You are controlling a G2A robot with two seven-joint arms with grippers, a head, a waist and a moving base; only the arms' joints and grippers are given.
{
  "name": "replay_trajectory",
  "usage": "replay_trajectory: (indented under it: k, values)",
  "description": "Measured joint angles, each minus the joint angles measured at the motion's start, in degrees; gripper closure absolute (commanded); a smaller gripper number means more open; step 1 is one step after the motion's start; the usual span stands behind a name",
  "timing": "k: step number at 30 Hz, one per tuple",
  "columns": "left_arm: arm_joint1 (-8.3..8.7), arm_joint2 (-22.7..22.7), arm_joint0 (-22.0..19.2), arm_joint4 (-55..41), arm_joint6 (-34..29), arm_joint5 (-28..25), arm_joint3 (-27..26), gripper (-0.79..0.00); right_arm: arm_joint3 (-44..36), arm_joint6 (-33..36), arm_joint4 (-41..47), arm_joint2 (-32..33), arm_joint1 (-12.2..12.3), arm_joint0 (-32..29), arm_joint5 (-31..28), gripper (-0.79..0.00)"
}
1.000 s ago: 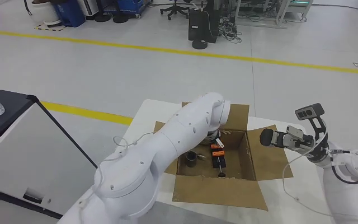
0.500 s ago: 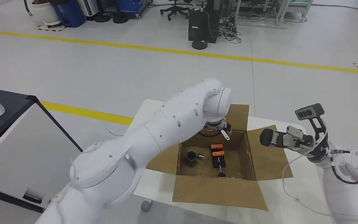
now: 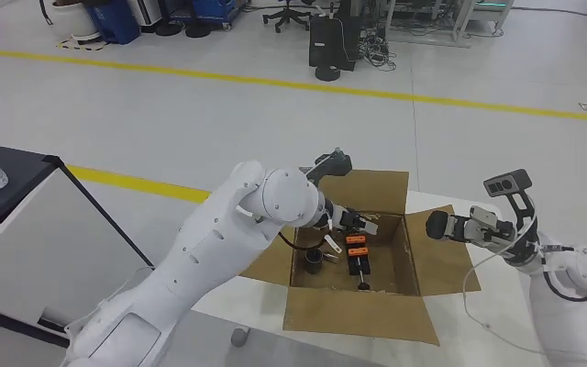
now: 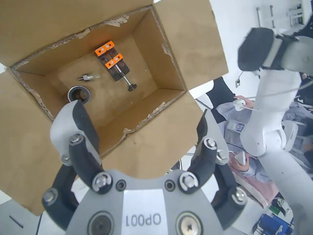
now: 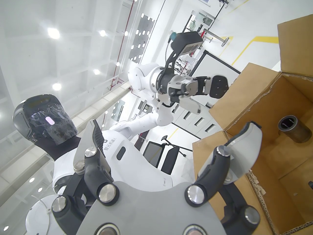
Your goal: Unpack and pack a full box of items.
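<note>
An open cardboard box (image 3: 367, 316) stands on the white table (image 3: 240, 188). On its floor lie a small black vise with orange jaws (image 3: 358, 257) (image 4: 113, 63), a dark metal cylinder (image 3: 314, 260) (image 4: 78, 94) (image 5: 292, 129) and a small metal fitting (image 4: 89, 77). My left gripper (image 3: 350, 231) (image 4: 137, 123) hangs open and empty above the box's inside, over the cylinder's side. My right gripper (image 3: 440, 225) (image 5: 171, 135) is open and empty, held above the box's right flap (image 3: 445, 266), pointing toward the left arm.
The box's left, right and front flaps are folded out flat over the table. A dark-topped white cabinet (image 3: 37, 239) stands to the table's left. The table edge (image 3: 229, 316) runs close to the front flap.
The left arm has swung round and dropped its elbole away from the box, uncovering the box's back; its gripper now shows above the inside. The right arm has kept still.
</note>
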Motion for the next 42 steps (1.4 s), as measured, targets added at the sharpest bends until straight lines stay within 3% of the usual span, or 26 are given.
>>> replay_trajectory:
  k: [17,24,34,42]
  values:
    - [0.13,-1.1,0.69,-0.3,2.15,0.04,1.6,-0.785,0.0,0.0,0.0,0.0,0.0,0.0,0.0,-0.785]
    - [1.93,-10.28,6.4,-3.4,6.84,3.76,-1.64,-0.785,0.0,0.0,0.0,0.0,0.0,0.0,0.0,-0.785]
    - [5.02,-25.27,20.78,-11.66,7.37,2.4,-9.79,-0.785,0.0,0.0,0.0,0.0,0.0,0.0,0.0,-0.785]
    - [7.48,-35.03,27.78,-9.69,5.6,1.06,-15.16,-0.785,0.0,0.0,0.0,0.0,0.0,0.0,0.0,-0.785]
